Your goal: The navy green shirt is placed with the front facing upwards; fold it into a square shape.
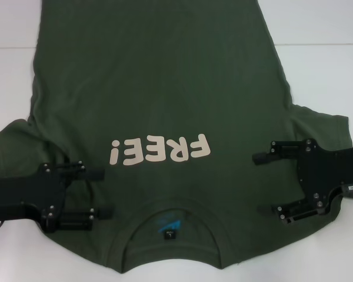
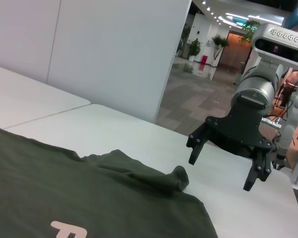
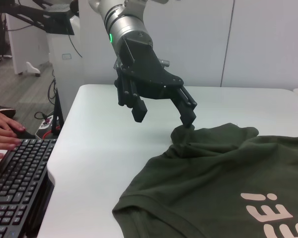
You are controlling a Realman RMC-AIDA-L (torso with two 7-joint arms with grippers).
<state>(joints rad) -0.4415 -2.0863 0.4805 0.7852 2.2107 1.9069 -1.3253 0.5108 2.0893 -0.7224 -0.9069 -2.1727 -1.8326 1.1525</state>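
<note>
The navy green shirt (image 1: 165,88) lies flat and face up on the white table (image 1: 323,70). Its collar (image 1: 170,220) is at the near edge and the cream "FREE!" lettering (image 1: 162,151) reads upside down. My left gripper (image 1: 103,192) is open over the shirt's left shoulder, next to the sleeve. It also shows in the right wrist view (image 3: 164,117), a little above the bunched sleeve (image 3: 208,135). My right gripper (image 1: 269,183) is open over the right shoulder and sleeve. It also shows in the left wrist view (image 2: 221,172), hovering above the table beyond the sleeve tip (image 2: 176,177). Neither gripper holds anything.
A seam between two table tops (image 1: 317,44) runs across the far side. Beside the table's near edge, a black keyboard (image 3: 20,183) with a person's hand (image 3: 2,131) on it sits lower down. White partition walls (image 2: 114,49) stand behind the table.
</note>
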